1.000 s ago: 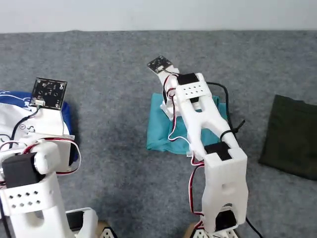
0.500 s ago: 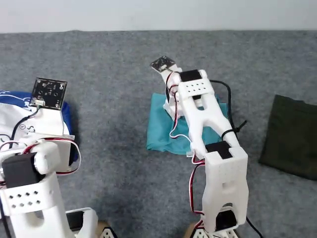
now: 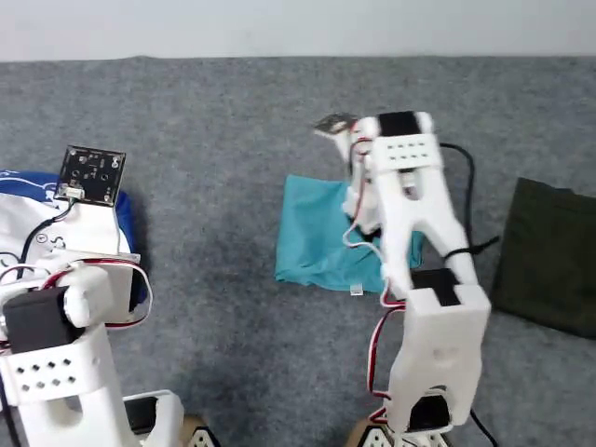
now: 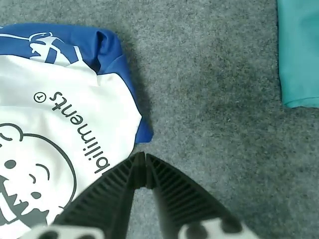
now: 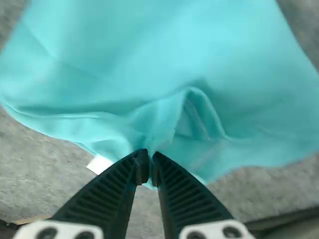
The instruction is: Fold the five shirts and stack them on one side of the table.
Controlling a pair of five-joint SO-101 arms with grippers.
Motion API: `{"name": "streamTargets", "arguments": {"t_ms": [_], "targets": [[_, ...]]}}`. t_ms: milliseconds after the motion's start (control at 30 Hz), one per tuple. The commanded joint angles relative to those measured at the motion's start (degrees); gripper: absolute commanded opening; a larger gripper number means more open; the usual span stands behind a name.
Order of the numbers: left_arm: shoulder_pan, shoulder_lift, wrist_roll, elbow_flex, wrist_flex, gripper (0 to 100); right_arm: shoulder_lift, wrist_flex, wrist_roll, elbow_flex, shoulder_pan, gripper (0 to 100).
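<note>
A teal shirt lies folded on the grey carpet at the centre of the table. In the right wrist view my right gripper is shut on a bunched fold of this teal shirt, and the cloth puckers toward the tips. The right arm stretches over the shirt's right part. A blue and white printed shirt lies at the left edge. My left gripper hangs shut and holds nothing, just off the corner of the blue and white shirt.
A dark green folded shirt sits at the right edge of the table. Bare grey carpet runs between the shirts and along the back. The teal shirt's edge shows far off in the left wrist view.
The right arm has swung to the right, uncovering more of the teal shirt's left side. The left arm has kept still.
</note>
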Motion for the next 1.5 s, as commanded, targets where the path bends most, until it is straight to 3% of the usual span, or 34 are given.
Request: {"name": "streamTargets", "arguments": {"t_ms": [0,233,833,1033,1200,1333,1467], "targets": [[0.4,-0.7,-0.5,0.1,1.1,1,-5.1,2.4,2.5,-2.3,5.6,1.0],[0.4,-0.7,-0.6,0.1,1.1,1,-5.8,2.5,6.6,1.3,8.7,1.0],[0.4,-0.7,-0.6,1.0,1.0,1,-11.4,2.4,9.6,16.8,3.0,1.9],[0.4,-0.7,-0.7,2.0,0.9,1,-19.9,2.3,9.0,16.5,3.3,19.5],[0.4,-0.7,-0.7,2.1,0.5,1,-27.2,2.2,6.0,13.8,-0.7,22.4],[0.4,-0.7,-0.7,2.1,0.5,1,-27.0,0.9,5.9,12.4,-5.7,19.1],[0.4,-0.7,-0.7,2.0,0.5,1,-21.6,-5.2,5.9,12.8,-9.5,0.1]]}}
